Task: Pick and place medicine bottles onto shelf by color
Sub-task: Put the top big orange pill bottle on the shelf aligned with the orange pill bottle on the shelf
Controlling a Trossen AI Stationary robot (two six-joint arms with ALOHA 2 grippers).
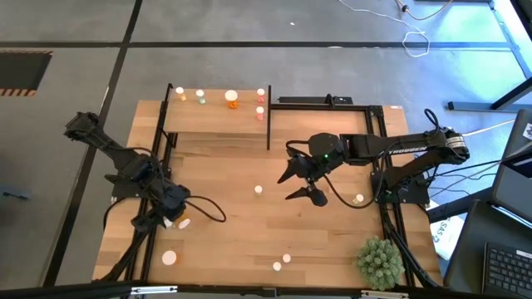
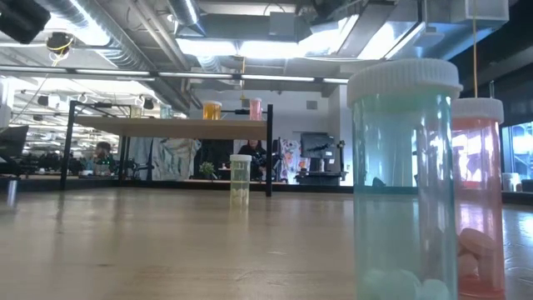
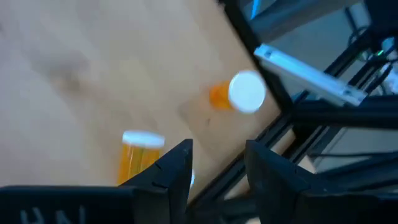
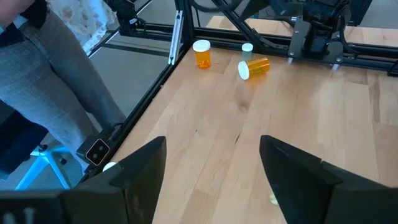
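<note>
The shelf (image 1: 216, 118) stands at the table's far side with several bottles on it, among them an orange one (image 1: 232, 100) and a reddish one (image 1: 260, 110). My left gripper (image 1: 169, 214) is open and empty at the table's left, just beside an orange bottle lying on its side (image 3: 139, 157). Another orange bottle (image 3: 240, 94) stands upright nearer the front. My right gripper (image 1: 296, 186) is partly open and empty above the table's middle, right of a small pale bottle (image 1: 258, 189) standing upright. A pale green bottle (image 2: 405, 183) and a reddish one (image 2: 479, 200) stand near the front edge.
A spiky green plant ball (image 1: 381, 262) sits at the front right corner. One more small bottle (image 1: 359, 198) stands by the right frame rail. Black frame rails (image 1: 389, 224) run along the table's sides. A person's legs (image 4: 56, 81) stand beyond the table's front edge.
</note>
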